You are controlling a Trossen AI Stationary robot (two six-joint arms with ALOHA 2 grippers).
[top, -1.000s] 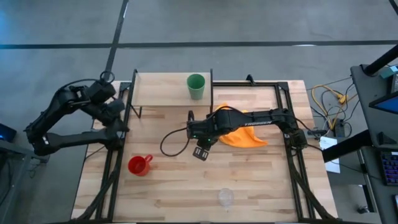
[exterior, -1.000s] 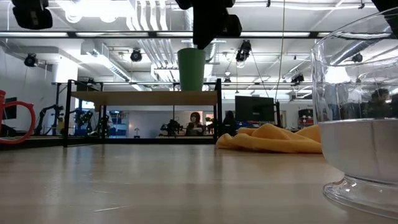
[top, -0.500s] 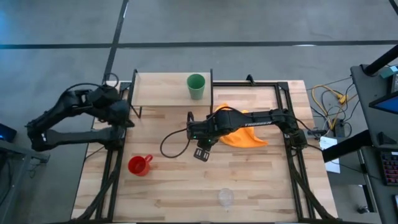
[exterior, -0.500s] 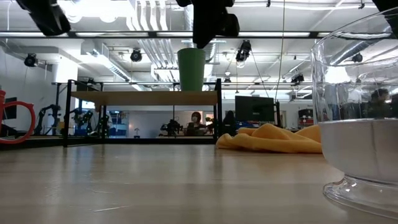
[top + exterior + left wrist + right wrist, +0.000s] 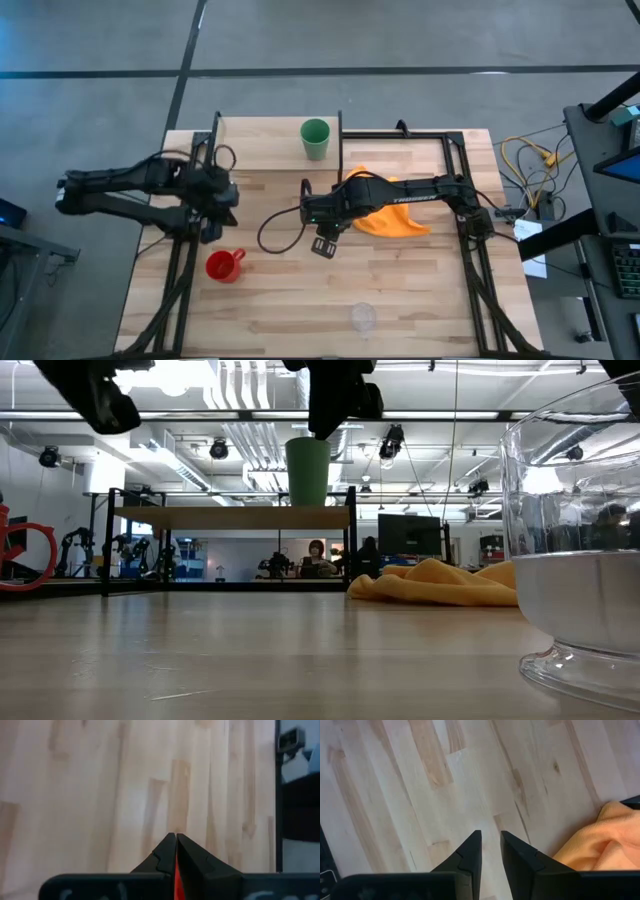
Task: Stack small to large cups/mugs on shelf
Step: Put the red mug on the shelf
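The green cup (image 5: 315, 138) stands upright on the shelf (image 5: 260, 148), also in the low view (image 5: 308, 472). The red mug (image 5: 224, 265) stands on the table at the near left. The clear cup (image 5: 362, 318) stands near the table's front edge and fills the right of the low view (image 5: 575, 540). My left gripper (image 5: 212, 228) is shut and empty above the table, just beyond the red mug, fingertips together (image 5: 176, 836). My right gripper (image 5: 322, 245) hovers over the table's middle, fingers a narrow gap apart (image 5: 491, 835), holding nothing.
An orange cloth (image 5: 395, 215) lies crumpled on the table right of my right gripper, under the right arm. Black frame rails (image 5: 185, 270) run along both table sides. Bare wood (image 5: 290, 290) lies between the red mug and the clear cup.
My left gripper has moved a little way from above the table's left rail toward the right and the near edge, and now hangs over the table beside the shelf's near left corner, just beyond the red mug. The cups have not moved.
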